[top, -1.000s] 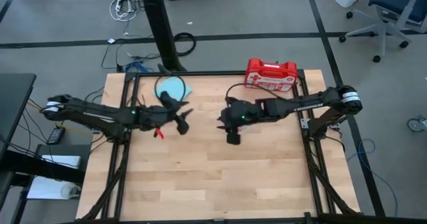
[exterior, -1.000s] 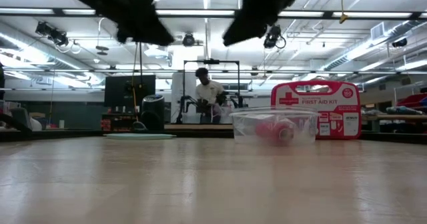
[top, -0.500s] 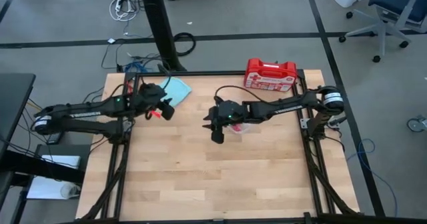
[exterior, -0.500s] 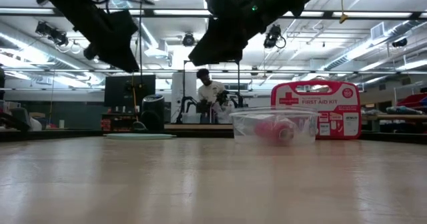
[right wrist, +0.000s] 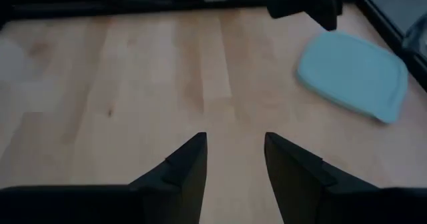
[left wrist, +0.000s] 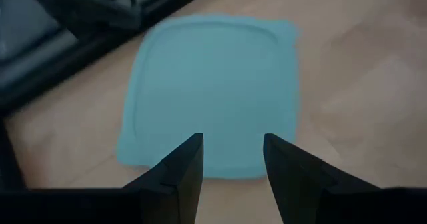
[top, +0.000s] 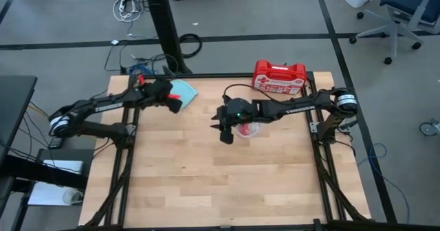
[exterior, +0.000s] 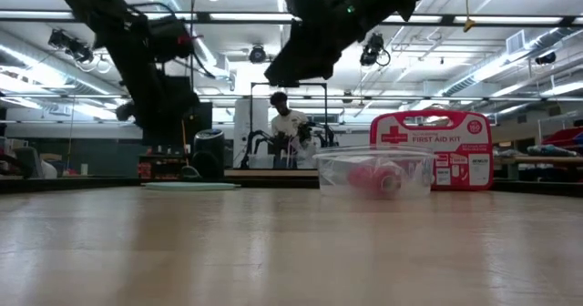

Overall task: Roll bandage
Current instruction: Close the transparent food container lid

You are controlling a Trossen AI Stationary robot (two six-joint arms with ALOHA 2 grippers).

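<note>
- The left gripper (left wrist: 231, 167) hovers released and empty over the teal lid (left wrist: 212, 91).
- The right gripper (right wrist: 235, 164) hangs released above bare worktop (right wrist: 133, 104).
- The bandage (exterior: 372, 176), rolled, sits inside the clear container (exterior: 333, 171).

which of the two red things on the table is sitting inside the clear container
The bandage, a soft red roll inside the clear container. The first-aid case is hard plastic, standing at the table's back edge.
</note>
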